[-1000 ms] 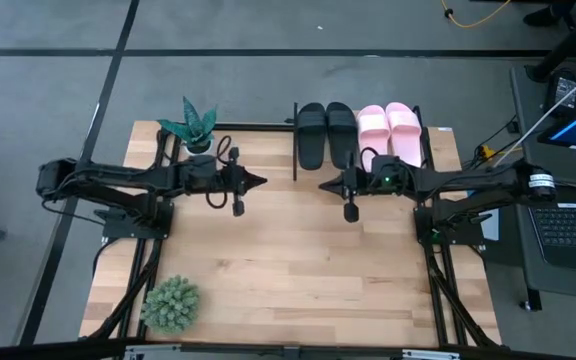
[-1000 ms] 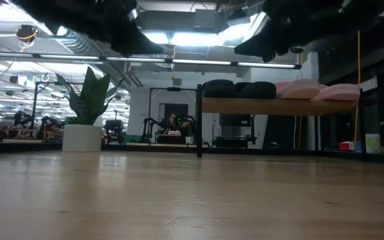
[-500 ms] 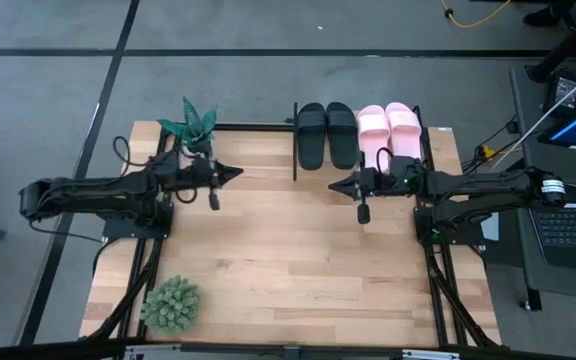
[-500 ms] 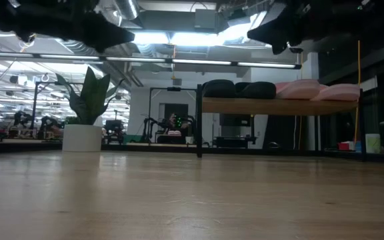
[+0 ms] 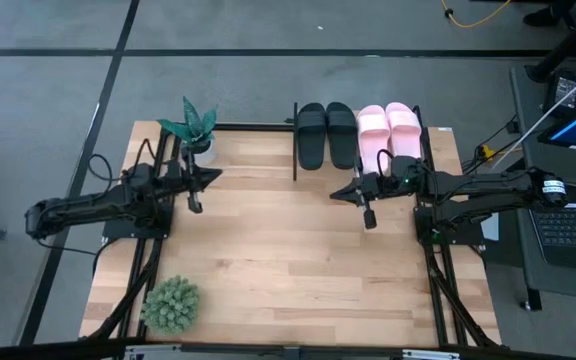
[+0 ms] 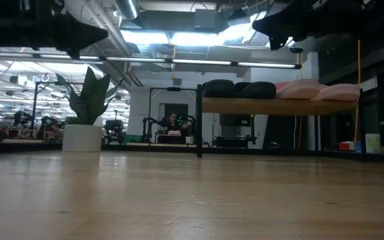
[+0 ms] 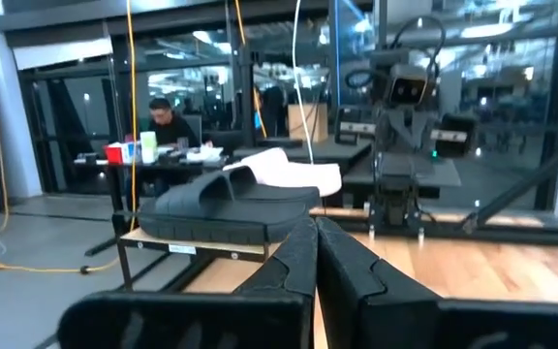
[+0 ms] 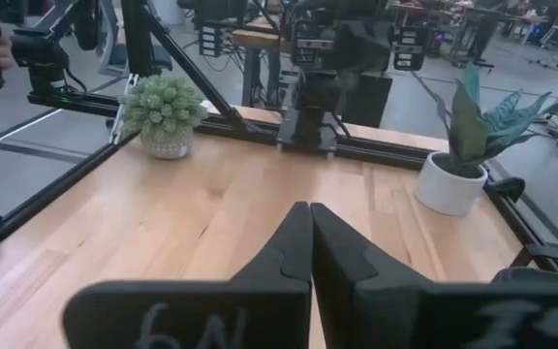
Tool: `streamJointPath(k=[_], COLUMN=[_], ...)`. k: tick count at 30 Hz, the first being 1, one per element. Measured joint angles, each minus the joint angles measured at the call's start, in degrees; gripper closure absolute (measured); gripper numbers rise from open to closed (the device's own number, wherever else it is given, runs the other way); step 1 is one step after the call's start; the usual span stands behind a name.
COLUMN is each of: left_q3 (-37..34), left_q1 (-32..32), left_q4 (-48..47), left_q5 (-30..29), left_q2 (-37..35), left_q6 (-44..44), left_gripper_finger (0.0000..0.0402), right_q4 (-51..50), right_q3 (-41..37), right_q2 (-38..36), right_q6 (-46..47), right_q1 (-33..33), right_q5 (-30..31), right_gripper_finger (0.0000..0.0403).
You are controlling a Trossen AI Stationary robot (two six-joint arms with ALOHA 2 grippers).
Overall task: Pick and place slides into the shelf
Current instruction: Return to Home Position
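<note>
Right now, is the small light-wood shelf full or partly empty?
Full: the black foam slide pair and the pale pink foam slide pair lie side by side, spanning the small light-wood shelf.

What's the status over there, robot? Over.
Left gripper shut, empty, near the plant. Right gripper shut, empty, before the shelf. Black slides and pink slides on the shelf. Nothing in the way.

table, two plants, shelf holding four slides (black, pink)
</note>
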Motion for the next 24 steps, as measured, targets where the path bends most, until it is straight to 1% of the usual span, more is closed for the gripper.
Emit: streamJointPath(k=[4,7,11,16,20,24], left_q3=[-2.92,-4.68,-5.41,-5.41,-5.41,-5.41], left_q1=[0.0,-0.08,-0.96,-3.18,-6.43,-10.66], left_q4=[-0.93,-2.85,-2.79,-2.94,-4.0,-6.03], left_q5=[-0.15,-0.22,-0.33,-0.98,-2.49,-6.19], left_q2=[-4.42,-6.18,-6.79,-6.79,-6.79,-6.77], left_q6=[-1.93,-2.95,-4.01,-3.02,-2.9,-2.87], left_gripper_finger=[0.0401,0.0401,0.0401,0.0401,0.0401,0.0401], right_q4=[-0.37,1.97,11.65,22.34,22.46,22.07], right_q3=[-0.05,-1.9,-8.02,-13.92,-15.44,-16.26], right_q2=[0.04,0.02,0.04,0.0,0.0,-0.44], right_q6=[-0.15,0.06,2.75,4.35,4.2,1.81], right_q1=[0.15,0.13,0.13,0.11,0.11,-0.27], right_q5=[-0.05,-0.09,-0.22,-3.26,-3.67,-5.76], right_gripper_finger=[0.0401,0.0401,0.0401,0.04,0.0401,0.0401])
